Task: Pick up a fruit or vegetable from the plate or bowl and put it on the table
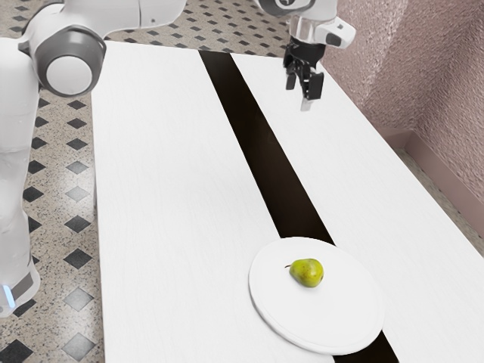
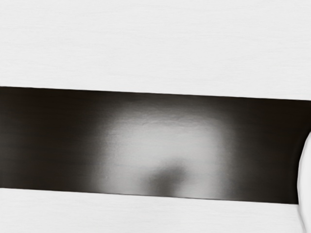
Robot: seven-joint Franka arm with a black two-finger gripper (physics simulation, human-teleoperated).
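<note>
My gripper (image 1: 303,85) hangs over the far part of the table in the exterior view, its two black fingers apart and nothing seen between them. A green-yellow pear (image 1: 308,272) lies on its side on a round white plate (image 1: 325,331), toward the near end of the table. Plate and pear are well away from the gripper. In the wrist view, the curved edge of the plate (image 2: 306,179) shows at the picture's border.
The white table (image 1: 166,189) has a dark stripe (image 1: 261,144) running along it and passing under the plate. A pinkish textured wall (image 1: 401,60) rises beyond the table at the exterior view's right. In the wrist view the dark stripe (image 2: 48,141) carries a pale reflection.
</note>
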